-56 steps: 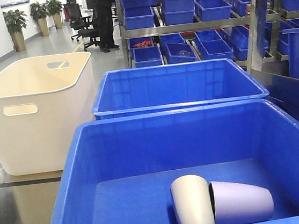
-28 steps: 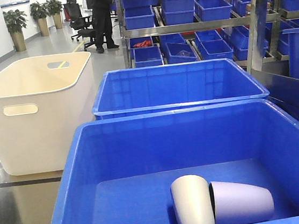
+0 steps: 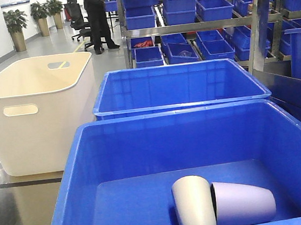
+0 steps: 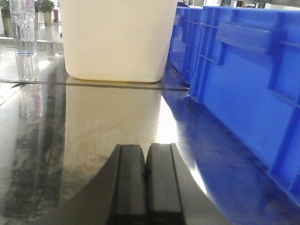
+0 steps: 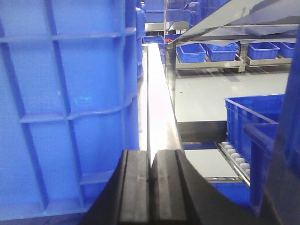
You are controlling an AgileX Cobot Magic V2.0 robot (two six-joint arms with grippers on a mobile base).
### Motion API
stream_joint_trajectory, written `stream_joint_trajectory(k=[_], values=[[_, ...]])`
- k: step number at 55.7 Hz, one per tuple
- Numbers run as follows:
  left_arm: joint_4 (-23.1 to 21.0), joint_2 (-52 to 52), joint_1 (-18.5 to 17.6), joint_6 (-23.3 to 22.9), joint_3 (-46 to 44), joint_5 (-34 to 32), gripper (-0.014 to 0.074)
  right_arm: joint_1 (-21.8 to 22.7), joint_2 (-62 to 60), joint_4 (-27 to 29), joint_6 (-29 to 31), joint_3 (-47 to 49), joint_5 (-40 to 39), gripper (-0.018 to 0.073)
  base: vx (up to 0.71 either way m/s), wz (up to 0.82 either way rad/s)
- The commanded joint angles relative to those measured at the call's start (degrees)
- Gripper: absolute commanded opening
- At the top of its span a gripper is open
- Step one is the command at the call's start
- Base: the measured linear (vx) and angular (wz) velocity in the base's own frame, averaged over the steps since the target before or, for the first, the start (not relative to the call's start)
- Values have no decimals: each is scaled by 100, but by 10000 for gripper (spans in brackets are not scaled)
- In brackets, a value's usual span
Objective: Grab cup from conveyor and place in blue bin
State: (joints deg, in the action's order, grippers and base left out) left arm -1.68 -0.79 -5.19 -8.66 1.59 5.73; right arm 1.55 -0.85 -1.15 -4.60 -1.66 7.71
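Observation:
The big blue bin fills the lower front view. Two cups lie on their sides inside it: a beige cup and a lilac cup tucked against it. The bin's outer wall shows in the left wrist view and in the right wrist view. My left gripper is shut and empty, low over the glossy table beside the bin. My right gripper is shut and empty, next to the bin's ribbed wall. The conveyor is in the right wrist view.
A cream-white tub stands at the left, also in the left wrist view. A second blue crate sits behind the bin. Shelves hold smaller blue bins. A person stands far back. A water bottle stands at the left.
The person in the background has stepped to the left. The cups, the bins and my left arm have not moved; my right gripper has come down.

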Motion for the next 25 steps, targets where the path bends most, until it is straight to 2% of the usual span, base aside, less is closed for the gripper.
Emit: stream_joint_trajectory(k=[1, 25], values=[[-41, -8, 11, -44, 27, -466, 31, 41, -39, -85, -2, -113, -495, -6, 0, 0], [-41, -8, 11, -44, 27, -466, 31, 41, -39, -85, -2, -113, -495, -6, 0, 0]])
